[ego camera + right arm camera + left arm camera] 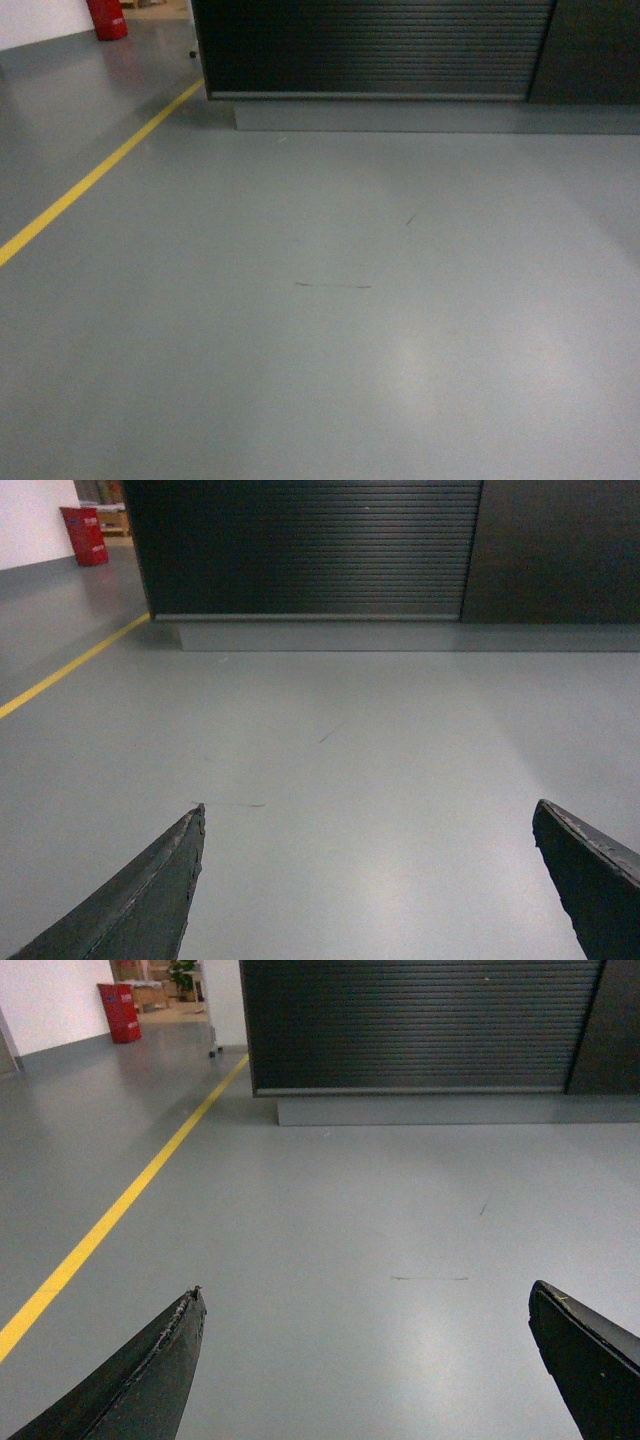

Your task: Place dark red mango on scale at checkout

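The checkout (375, 45) shows only as a ribbed black front across the top of the head view, standing on a grey plinth; it also fills the back of the left wrist view (420, 1025) and the right wrist view (310, 545). Its top is out of frame. The dark red mango and the scale are out of view. My left gripper (365, 1295) is open over bare grey floor, nothing between its black fingers (150, 1380). My right gripper (370, 815) is open too, also empty. Neither gripper appears in the head view.
A yellow floor line (95, 175) runs diagonally on the left toward the checkout's left corner. A red bin (108, 18) stands far left by a white wall. A plain dark panel (590, 50) adjoins the ribbed front on the right. Grey floor (330, 320) stretches between me and the counter.
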